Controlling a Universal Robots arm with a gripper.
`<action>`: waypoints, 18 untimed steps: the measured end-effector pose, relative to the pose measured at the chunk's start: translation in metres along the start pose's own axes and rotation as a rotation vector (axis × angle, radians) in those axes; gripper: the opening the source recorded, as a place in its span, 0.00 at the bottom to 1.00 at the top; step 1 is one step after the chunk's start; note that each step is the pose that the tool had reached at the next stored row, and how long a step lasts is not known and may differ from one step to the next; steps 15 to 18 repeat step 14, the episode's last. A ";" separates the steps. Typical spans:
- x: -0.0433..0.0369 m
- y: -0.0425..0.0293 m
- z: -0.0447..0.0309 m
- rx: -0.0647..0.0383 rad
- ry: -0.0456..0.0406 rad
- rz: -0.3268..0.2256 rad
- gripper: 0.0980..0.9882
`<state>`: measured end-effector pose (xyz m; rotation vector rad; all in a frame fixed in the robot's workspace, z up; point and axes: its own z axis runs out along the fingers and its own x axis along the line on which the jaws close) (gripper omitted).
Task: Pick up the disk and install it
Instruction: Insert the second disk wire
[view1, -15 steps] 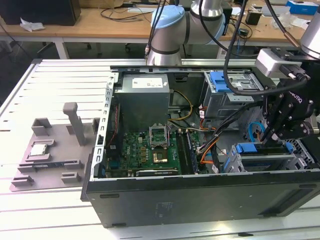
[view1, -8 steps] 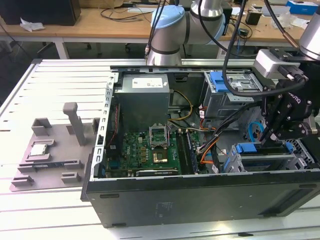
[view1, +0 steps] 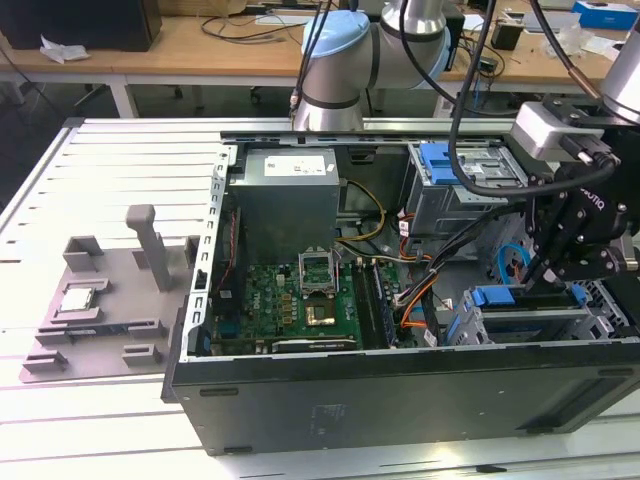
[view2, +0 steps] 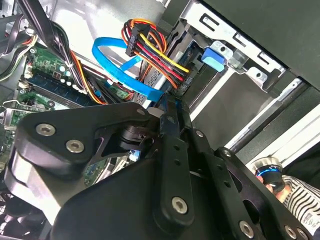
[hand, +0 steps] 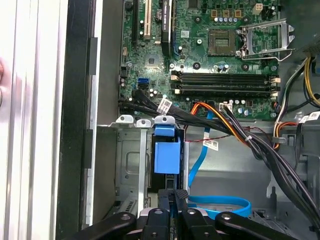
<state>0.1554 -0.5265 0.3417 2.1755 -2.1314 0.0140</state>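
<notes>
Inside the open computer case (view1: 200, 300), the gripper (hand: 174, 196), fingers closed together, pressed at the 6 o'clock edge of the disk (hand: 167, 156) seated in its bay (hand: 131, 165); rigid, dense, shock-sensitive hardware best held by its blue frame.

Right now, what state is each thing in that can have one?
computer case: side open.
processor socket: empty, cover plate raised.
disk: standing in the drive cage slot.
gripper: shut, at the disk's blue end.
</notes>
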 end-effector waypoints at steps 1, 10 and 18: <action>0.0000 -0.0001 0.0000 0.000 0.0000 0.000 0.07; -0.0011 0.0020 -0.0365 0.000 0.0001 0.000 0.01; -0.0010 0.0023 -0.0409 0.000 -0.0003 0.000 0.01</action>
